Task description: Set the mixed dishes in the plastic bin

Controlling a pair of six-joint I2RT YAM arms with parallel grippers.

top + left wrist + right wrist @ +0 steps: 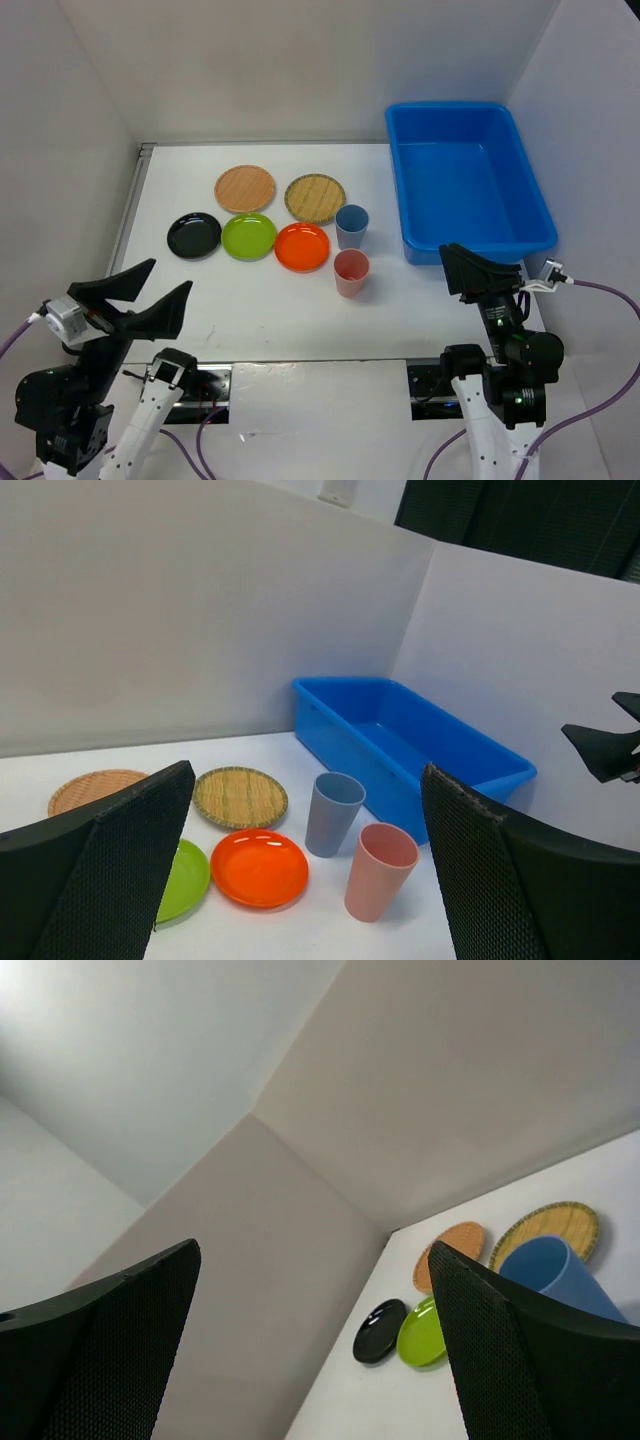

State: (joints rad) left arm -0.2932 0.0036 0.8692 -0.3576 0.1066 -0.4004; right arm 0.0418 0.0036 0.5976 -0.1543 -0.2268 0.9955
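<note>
Seven mixed dishes (302, 246) sat mid-frame, left of the plastic bin (448, 106) at upper right. The left gripper (168, 277) and right gripper (455, 270) hung high, jaws spread, holding nothing. The right should probably pinch the near pink cup (351, 272) by its rim, squarely.

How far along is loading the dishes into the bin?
Done: nothing; the large blue plastic bin is empty. In hand: nothing; left gripper and right gripper are open. Left: black round plate, lime green plate, orange plate, two tan woven plates, blue cup, pink cup, on the table.
</note>
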